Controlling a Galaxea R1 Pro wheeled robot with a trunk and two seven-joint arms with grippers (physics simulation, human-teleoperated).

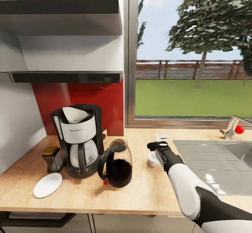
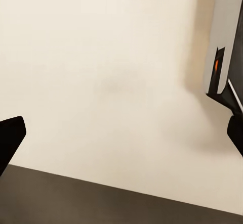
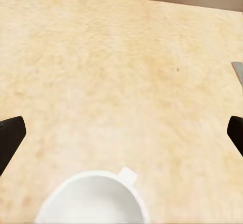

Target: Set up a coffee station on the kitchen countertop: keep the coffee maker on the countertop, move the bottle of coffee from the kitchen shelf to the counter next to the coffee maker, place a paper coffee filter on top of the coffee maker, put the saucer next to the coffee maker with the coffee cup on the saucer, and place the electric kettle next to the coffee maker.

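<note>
Above the coffee cup (image 1: pixel 152 159), right hand (image 1: pixel 157 144), apparently spread wide.

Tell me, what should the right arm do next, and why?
Probably lower the open right gripper around the coffee cup: the cup sits on the countertop just under it, while the saucer lies bare beside the coffee maker.

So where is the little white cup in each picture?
Head view: the cup stands on the counter, just left of the right pincer.
Left wrist view: not in it.
Right wrist view: the cup sits at the bottom edge.
Shared landmark: the tan counter.
</note>
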